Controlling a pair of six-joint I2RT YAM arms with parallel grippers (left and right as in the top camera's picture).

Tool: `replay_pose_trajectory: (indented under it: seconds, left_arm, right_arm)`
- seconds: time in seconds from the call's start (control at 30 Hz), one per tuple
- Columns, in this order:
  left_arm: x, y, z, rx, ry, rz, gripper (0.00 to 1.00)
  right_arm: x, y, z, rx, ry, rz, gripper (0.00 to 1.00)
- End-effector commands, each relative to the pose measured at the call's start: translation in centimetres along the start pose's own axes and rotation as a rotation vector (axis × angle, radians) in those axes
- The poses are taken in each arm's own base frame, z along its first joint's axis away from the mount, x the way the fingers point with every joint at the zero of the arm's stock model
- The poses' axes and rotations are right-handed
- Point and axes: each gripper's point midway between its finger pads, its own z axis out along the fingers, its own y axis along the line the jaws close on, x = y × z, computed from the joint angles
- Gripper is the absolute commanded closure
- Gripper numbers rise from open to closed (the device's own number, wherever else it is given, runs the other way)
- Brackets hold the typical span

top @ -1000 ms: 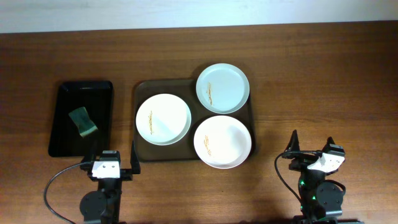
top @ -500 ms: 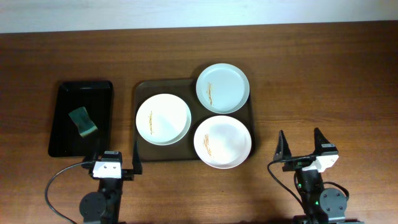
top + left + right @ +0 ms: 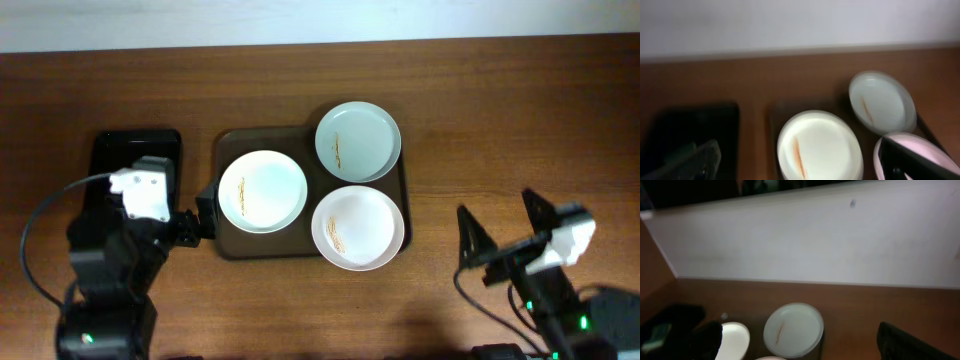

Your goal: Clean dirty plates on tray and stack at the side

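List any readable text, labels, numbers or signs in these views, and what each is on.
No readable text in any view.
plates, brown tray, black tray: no print, only yellowish smears on the plates.
dark speck high in the right wrist view: too small and blurred to read as anything.

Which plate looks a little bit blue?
The plate at the back right corner of the tray. It is pale blue, while the other two plates in front of it are white.
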Motion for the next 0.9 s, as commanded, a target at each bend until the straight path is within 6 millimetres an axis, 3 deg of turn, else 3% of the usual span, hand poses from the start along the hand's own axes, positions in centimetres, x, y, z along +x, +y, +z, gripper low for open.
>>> replay_pose_trajectory:
  seconds: [0.0,0.1,0.23,0.27,0.3,0.37,0.43,0.47,0.53,0.63,0.7,0.73,0.8,0.87]
  left_arm:
    - [-2.2,-0.7,0.9,0.056,0.121,0.011,0.01]
    - [-2.1,-0.3,2.8,0.067,0.312,-0.018,0.01]
    - [0.4,0.3,5.6,0.090,0.557,-0.044,0.01]
    - [1.6,0.6,6.1,0.080,0.606,-0.052,0.01]
    - [2.3,0.8,6.9,0.079,0.637,-0.059,0.01]
    - [3.0,1.0,7.9,0.088,0.660,-0.071,0.01]
    - [3.2,2.9,8.4,0.019,0.660,-0.194,0.01]
    - [3.4,5.6,8.1,-0.078,0.655,-0.294,0.01]
    - [3.6,10.2,7.0,-0.223,0.631,-0.396,0.06]
    - [4.2,13.1,6.2,-0.314,0.629,-0.426,0.06]
    - [4.7,13.5,6.7,-0.322,0.647,-0.427,0.06]
    - [5.5,14.0,7.0,-0.347,0.673,-0.425,0.06]
    - [6.4,15.1,7.4,-0.391,0.703,-0.415,0.06]
    - [7.2,15.2,7.9,-0.394,0.727,-0.435,0.06]
  right_arm:
    - [-0.8,1.2,3.1,-0.097,0.120,0.025,0.02]
    - [0.8,0.5,7.9,-0.102,0.419,0.127,0.02]
    - [6.2,-1.2,13.1,-0.069,0.817,0.267,0.02]
    - [8.4,-1.9,15.0,-0.060,0.873,0.288,0.02]
    - [10.2,-1.3,17.4,-0.120,0.901,0.379,0.01]
    - [11.6,1.3,21.0,-0.281,0.888,0.453,0.01]
    - [14.1,3.7,23.7,-0.278,0.914,0.459,0.04]
    - [15.5,5.5,24.7,-0.261,0.928,0.441,0.11]
    - [17.6,9.3,26.2,-0.177,0.912,0.342,0.16]
    - [19.3,13.8,27.3,-0.095,0.904,0.191,0.18]
    - [20.9,14.9,28.1,-0.015,0.988,0.093,0.18]
    - [23.0,15.3,28.7,0.000,1.080,0.069,0.24]
    - [26.4,16.0,29.1,0.006,1.164,0.049,0.46]
    - [28.5,16.0,28.9,0.027,1.203,0.049,0.53]
